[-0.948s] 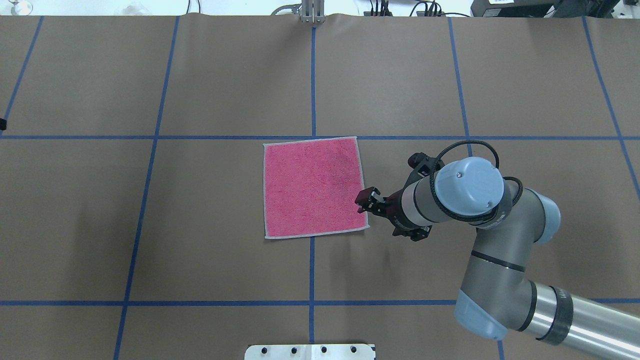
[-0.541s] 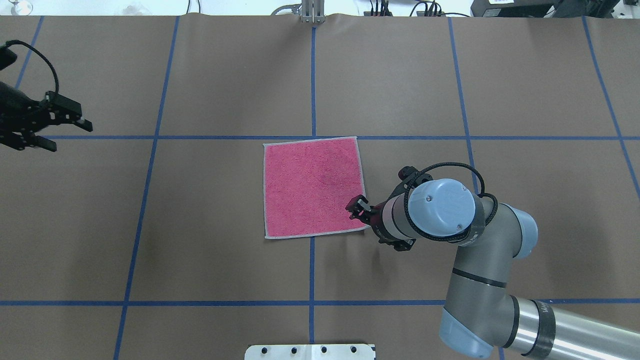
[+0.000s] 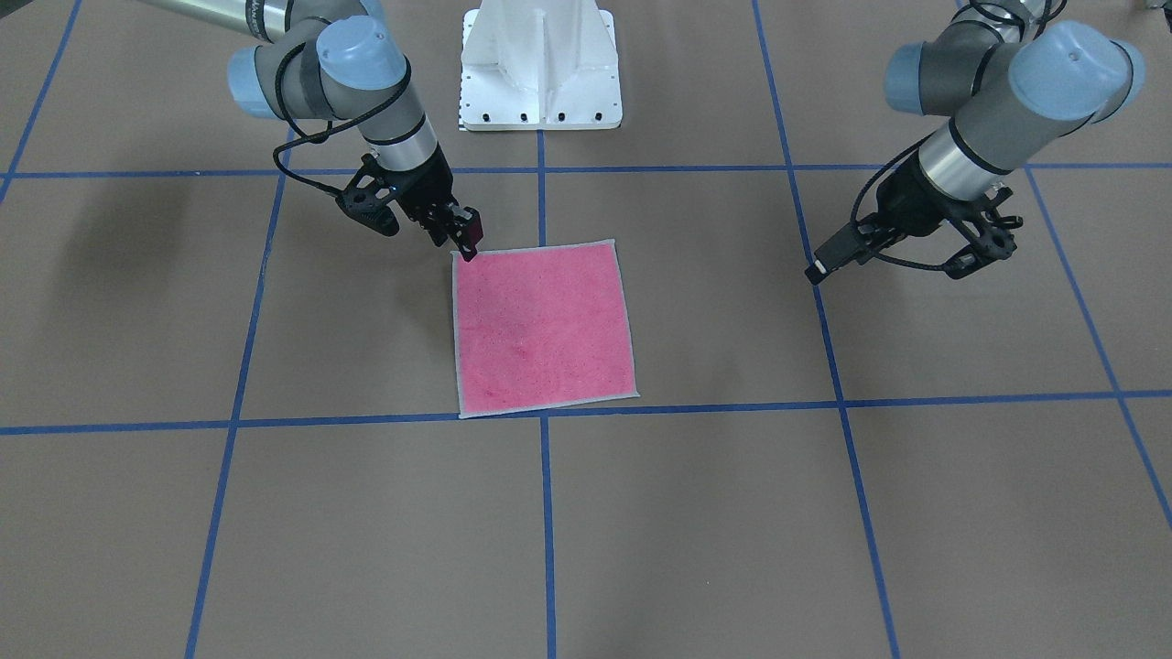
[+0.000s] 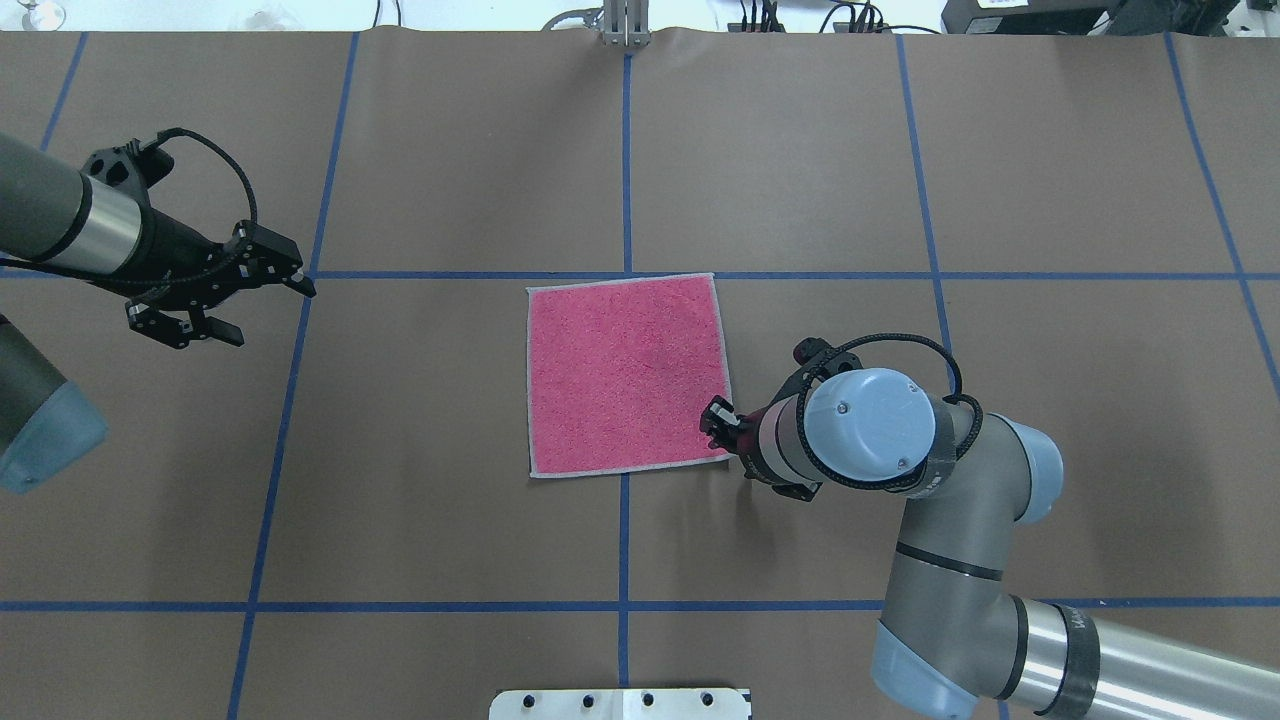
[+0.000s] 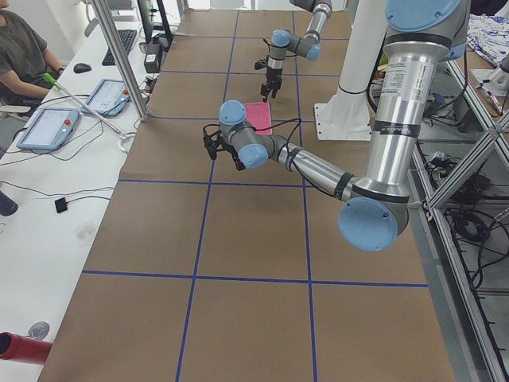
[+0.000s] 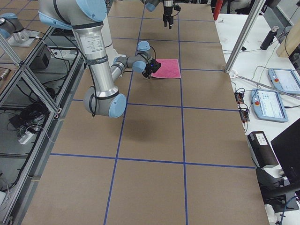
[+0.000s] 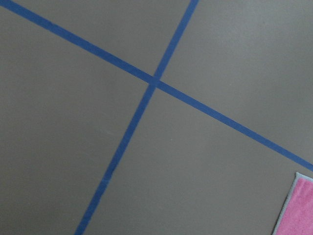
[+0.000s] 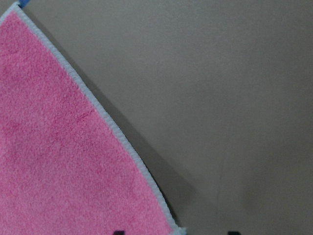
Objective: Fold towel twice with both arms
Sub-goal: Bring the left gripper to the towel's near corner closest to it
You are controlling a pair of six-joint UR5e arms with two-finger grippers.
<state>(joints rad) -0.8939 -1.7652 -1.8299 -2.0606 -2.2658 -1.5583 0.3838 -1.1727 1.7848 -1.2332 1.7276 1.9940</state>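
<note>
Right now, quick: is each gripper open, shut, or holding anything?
Left gripper: open, holding nothing, well clear of the towel.
Right gripper: open, fingers either side of the towel's corner, not gripping it.

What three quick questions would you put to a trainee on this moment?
1. True or false: the towel is already folded once.
2. Where is the right claw? A. Over the towel's middle. B. At a towel corner on the robot's side. C. Far from the towel.
3. Fill in: the towel's upturned face is ____.

Key: 1 false, it lies flat and unfolded; 2 B; 3 pink.
</note>
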